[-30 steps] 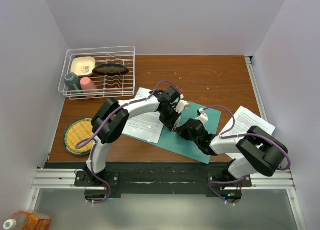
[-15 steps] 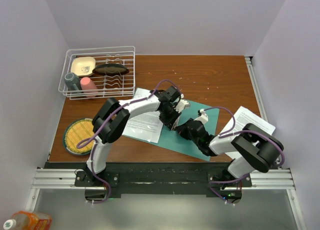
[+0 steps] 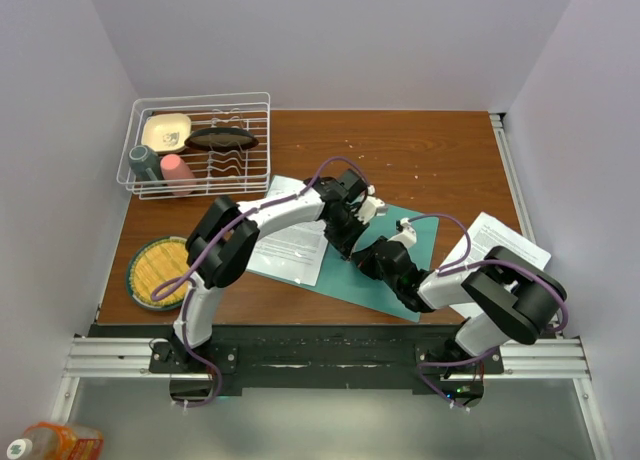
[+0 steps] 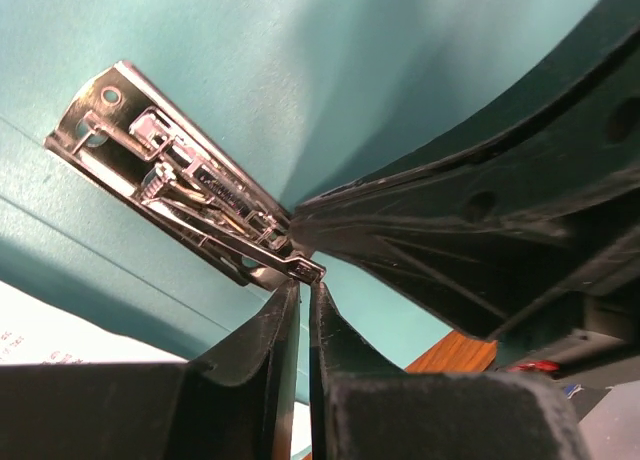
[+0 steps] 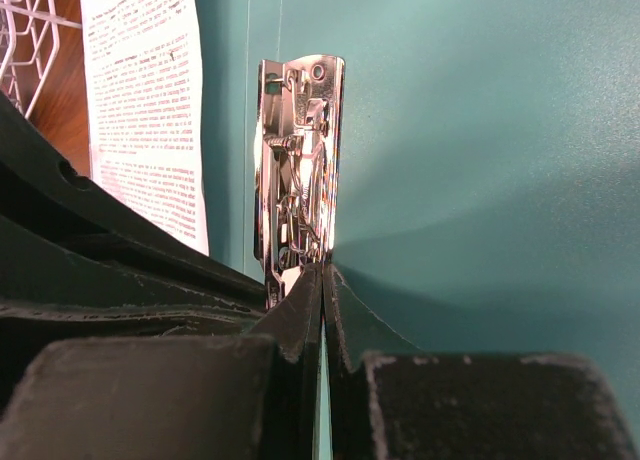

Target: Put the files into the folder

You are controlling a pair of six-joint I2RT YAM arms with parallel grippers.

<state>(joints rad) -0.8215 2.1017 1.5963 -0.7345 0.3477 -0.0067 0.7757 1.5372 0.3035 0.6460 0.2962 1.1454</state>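
Observation:
The teal folder (image 3: 385,280) lies open on the wooden table. One of the files (image 3: 290,245) rests on its left half, and another sheet (image 3: 505,242) lies off its right edge. Both grippers meet at the metal clip (image 4: 180,180) on the spine. My left gripper (image 4: 303,285) has its jaws nearly together, pinching the end of the clip's lever. From the other side, my right gripper (image 5: 324,270) is shut with its tips against the clip's (image 5: 298,160) near end. The printed sheet (image 5: 140,90) shows left of the clip.
A white wire dish rack (image 3: 200,145) with cups and dishes stands at the back left. A round green-rimmed woven plate (image 3: 160,270) sits at the near left. Walls close in the table on three sides.
The left wrist has shifted slightly toward the back right over the clip, its jaws closing a touch. The right arm has held still.

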